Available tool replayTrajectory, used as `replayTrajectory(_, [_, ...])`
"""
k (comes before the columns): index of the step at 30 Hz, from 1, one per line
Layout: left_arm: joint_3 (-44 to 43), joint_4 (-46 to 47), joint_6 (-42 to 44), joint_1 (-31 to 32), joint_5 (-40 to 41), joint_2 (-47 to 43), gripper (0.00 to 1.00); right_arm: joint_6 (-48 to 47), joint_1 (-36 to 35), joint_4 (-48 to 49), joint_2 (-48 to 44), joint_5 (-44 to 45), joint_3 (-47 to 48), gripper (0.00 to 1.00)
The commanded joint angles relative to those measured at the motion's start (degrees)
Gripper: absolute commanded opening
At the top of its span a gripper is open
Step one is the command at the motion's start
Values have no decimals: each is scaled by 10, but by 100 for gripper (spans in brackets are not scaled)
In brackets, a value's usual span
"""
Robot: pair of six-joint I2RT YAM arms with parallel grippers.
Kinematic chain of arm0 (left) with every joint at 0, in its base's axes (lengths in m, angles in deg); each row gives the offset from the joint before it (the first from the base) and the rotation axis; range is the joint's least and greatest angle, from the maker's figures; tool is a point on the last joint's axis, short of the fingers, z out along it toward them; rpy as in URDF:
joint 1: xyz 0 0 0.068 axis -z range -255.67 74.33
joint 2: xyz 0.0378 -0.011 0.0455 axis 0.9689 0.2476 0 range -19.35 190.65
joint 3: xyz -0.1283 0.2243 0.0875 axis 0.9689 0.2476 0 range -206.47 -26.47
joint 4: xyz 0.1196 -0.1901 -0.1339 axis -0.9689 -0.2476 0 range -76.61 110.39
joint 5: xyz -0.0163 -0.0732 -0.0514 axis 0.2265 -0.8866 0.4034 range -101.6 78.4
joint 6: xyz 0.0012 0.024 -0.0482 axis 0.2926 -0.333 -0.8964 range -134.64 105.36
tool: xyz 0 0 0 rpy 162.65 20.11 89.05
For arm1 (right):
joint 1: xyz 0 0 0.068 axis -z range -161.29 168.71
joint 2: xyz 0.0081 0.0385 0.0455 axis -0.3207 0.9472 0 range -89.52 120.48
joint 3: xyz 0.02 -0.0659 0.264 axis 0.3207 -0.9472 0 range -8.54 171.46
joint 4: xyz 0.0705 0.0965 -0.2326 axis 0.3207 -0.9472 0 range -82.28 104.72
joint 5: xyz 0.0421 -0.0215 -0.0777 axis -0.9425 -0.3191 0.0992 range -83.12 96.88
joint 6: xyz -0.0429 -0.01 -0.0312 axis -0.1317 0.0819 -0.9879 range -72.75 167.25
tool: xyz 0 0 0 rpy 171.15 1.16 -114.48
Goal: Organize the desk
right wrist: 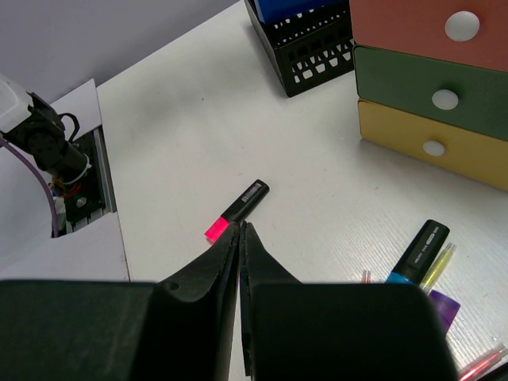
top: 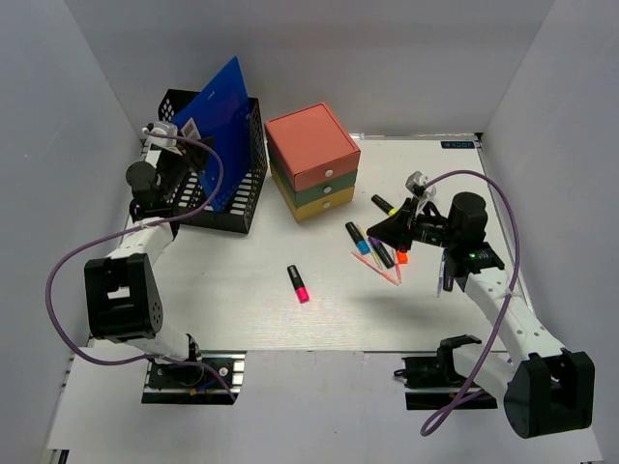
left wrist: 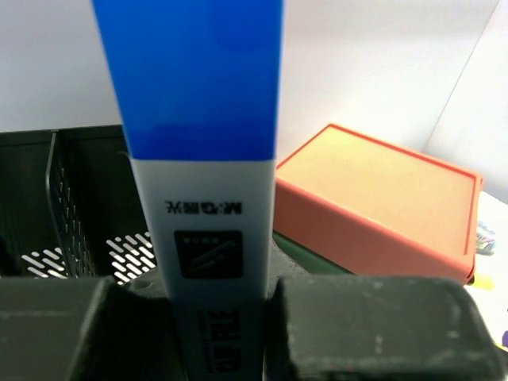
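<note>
**Counting what lies on the desk**

One desk (top: pixel 242 319) fills the middle of the top view. It is a flat white rectangle whose long axis runs left to right across the frame, with its short sides running from the bottom toward the top.

On it stand one black mesh file holder (top: pixel 244 208) in the upper left and one drawer box (top: pixel 311 143) at top centre, beside the holder but apart from it. The box has three drawers (right wrist: pixel 432 99) stacked coral, green and yellow, each with one round white knob.

One blue folder (top: pixel 224 97) stands on edge in the holder and rises above its rim. The left gripper (left wrist: pixel 218 325) is clenched on the folder's edge, one finger on each side of it.

One pink highlighter (top: pixel 298 283) lies alone near the desk's centre. It lies diagonally, with its pink cap toward the lower right.

At centre right is a loose cluster:
- one blue-capped marker (top: pixel 358 238)
- one yellow-tipped marker (top: pixel 384 204)
- one purple-capped marker (right wrist: pixel 444 305)
- one orange marker (top: pixel 401 257)
- at least two thin pens (top: pixel 379 270)

The right gripper (right wrist: pixel 240 234) hovers over that cluster and points toward the left of the frame. Its two fingers are pressed together with nothing between them. It hides part of the cluster in the top view, so the full count cannot be told.
</note>
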Motion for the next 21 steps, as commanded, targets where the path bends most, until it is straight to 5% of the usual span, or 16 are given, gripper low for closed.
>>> replayTrajectory(1, [11,65,-31,-4,-18,1,0,0,3,20,-9,-12,5,8])
replayTrajectory(21, [50,100,-48,-4,-9,10,0,1,4,19,-10,-12,5,8])
